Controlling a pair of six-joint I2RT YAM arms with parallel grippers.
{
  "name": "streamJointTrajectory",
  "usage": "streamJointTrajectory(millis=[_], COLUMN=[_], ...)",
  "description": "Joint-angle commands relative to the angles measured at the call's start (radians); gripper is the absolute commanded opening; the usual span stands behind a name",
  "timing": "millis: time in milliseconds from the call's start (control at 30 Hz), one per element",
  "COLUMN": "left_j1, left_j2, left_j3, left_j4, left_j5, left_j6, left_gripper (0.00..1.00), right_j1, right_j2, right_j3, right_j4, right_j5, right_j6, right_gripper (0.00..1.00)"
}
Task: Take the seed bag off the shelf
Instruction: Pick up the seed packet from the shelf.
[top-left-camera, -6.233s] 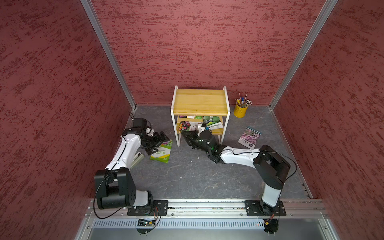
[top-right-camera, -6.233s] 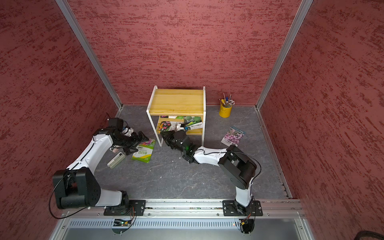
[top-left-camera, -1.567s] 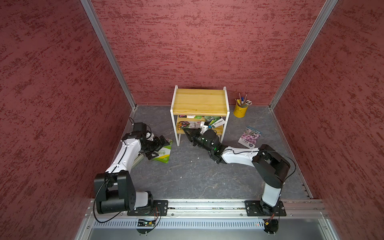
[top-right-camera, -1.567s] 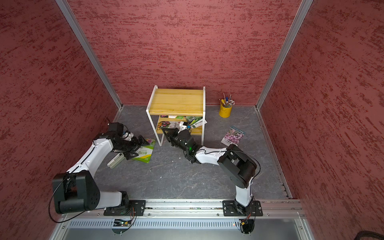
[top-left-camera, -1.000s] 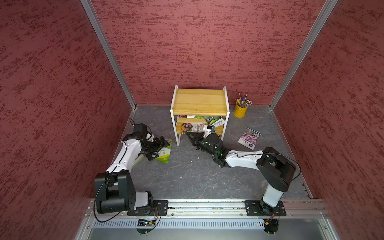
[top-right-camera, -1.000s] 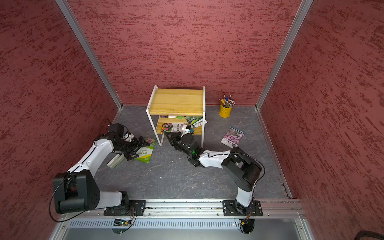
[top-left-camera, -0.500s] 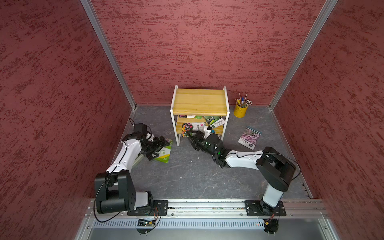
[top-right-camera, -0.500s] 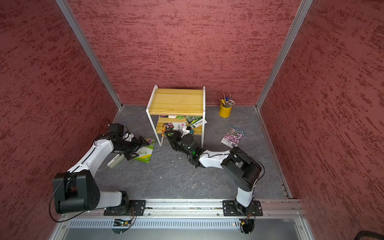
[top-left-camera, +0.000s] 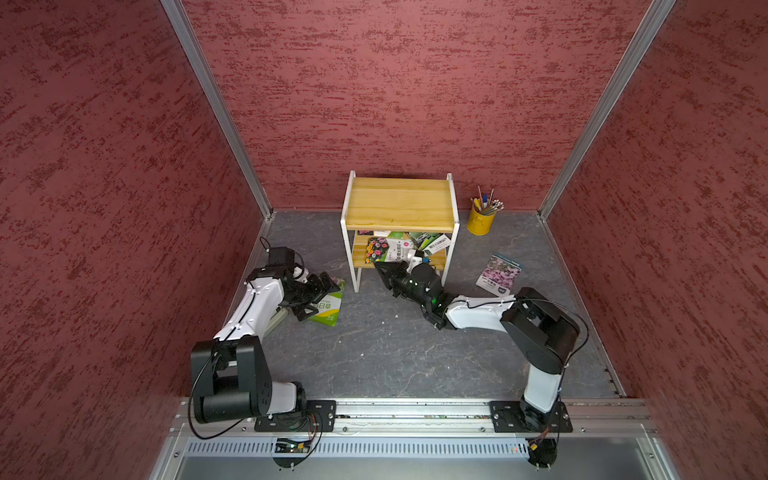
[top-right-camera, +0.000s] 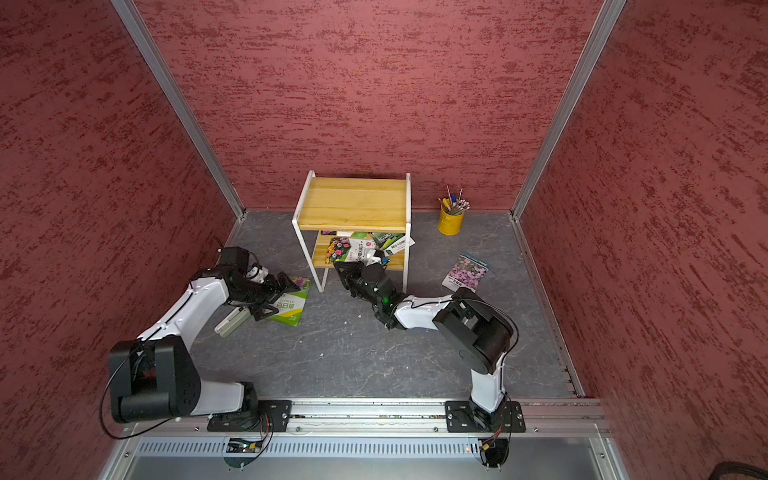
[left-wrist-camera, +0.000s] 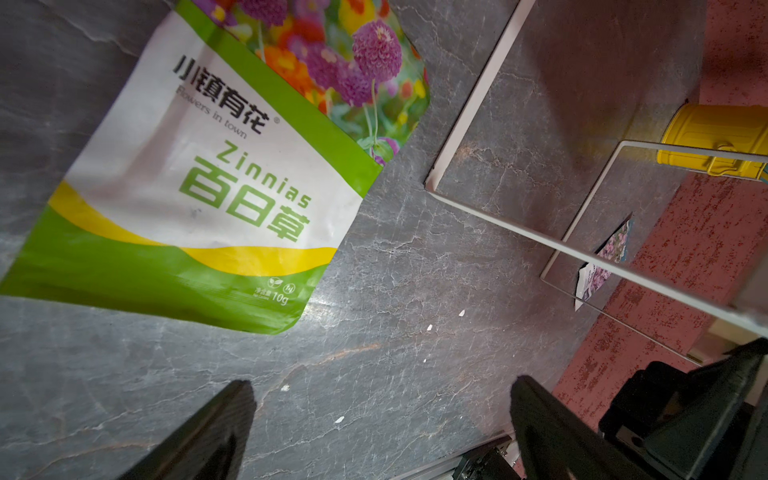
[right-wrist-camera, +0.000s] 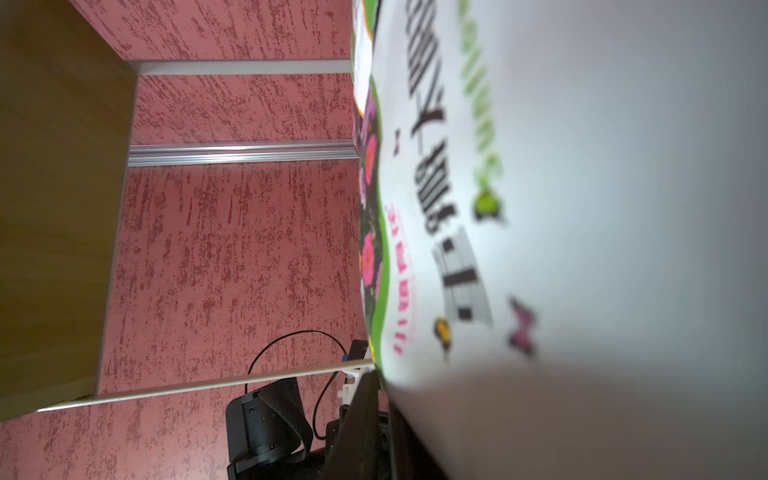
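Shelf (top-left-camera: 401, 203) lower tier packed w/ seed bags (top-left-camera: 388, 249); front posts (top-left-camera: 348, 257) flank entry; floor (top-left-camera: 374, 353) ahead free.

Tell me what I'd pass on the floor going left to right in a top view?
Green Zinnias bag → shelf → purple flower packet.

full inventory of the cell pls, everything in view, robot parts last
shelf: 1, yellow boards with white frame, by the back wall
flower seed bag: 1, white with flower print, front of the lower board
other packets: count unclear, green and dark, lower board
Zinnias bag: 1, green and white, on the floor on the left arm's side
purple packet: 1, on the floor on the right arm's side
pencil cup: 1, yellow, on the floor beside the shelf
pale object: 1, off-white, under the left arm, unidentifiable
left gripper: open, empty, beside the Zinnias bag
right gripper: shut on the flower seed bag
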Motion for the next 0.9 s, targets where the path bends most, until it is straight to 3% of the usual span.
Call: streamJointTrajectory(millis=[0, 100, 600, 667, 733, 867], left_j1=[-0.005, -0.005, -0.009, -0.011, -0.012, -0.012], left_j2=[0.015, 0.022, 0.021, 0.019, 0.020, 0.022], left_j3=[0.010, 0.016, 0.019, 0.019, 0.020, 0.019], left_j4=[0.021, 0.022, 0.021, 0.021, 0.021, 0.023], left_j5=[0.009, 0.010, 0.007, 0.010, 0.009, 0.009], left_j6=[0.000, 0.001, -0.006, -0.008, -0.008, -0.008], left_gripper=[1.00, 1.00, 1.00, 1.00, 1.00, 1.00], right_j1=[-0.004, -0.002, 0.026, 0.026, 0.027, 0.027], right_j2=[0.000, -0.025, -0.097, -0.097, -0.101, -0.110], right_j3=[0.020, -0.007, -0.082, -0.084, -0.083, -0.094], right_j4=[0.001, -0.002, -0.020, -0.025, -0.038, -0.049], right_j5=[0.010, 0.012, -0.002, -0.006, -0.008, 0.006], right_j6=[0.007, 0.008, 0.009, 0.010, 0.007, 0.003], right_gripper=[0.04, 0.00, 0.02, 0.12, 0.35, 0.54])
